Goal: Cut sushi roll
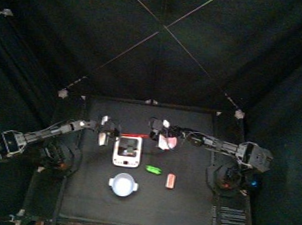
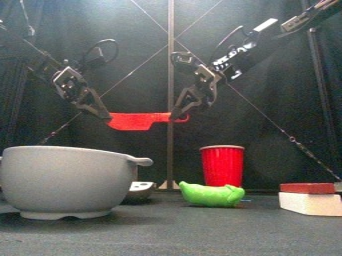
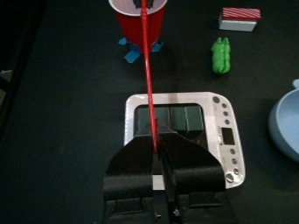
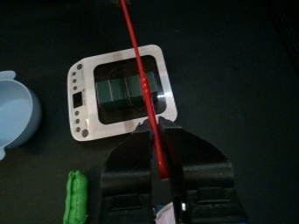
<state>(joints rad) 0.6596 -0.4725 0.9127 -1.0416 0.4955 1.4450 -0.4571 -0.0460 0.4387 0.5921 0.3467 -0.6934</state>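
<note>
Grey bowl (image 2: pixel 67 180), contents hidden, red cup (image 2: pixel 222 165)

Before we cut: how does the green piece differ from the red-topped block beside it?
Colour: the green piece is bright green all over, while the red-topped block is white with a red top. Shape: the green piece is rounded and lumpy, while the red-topped block is a flat-sided rectangle. Both lie on the table, off the white board.
</note>
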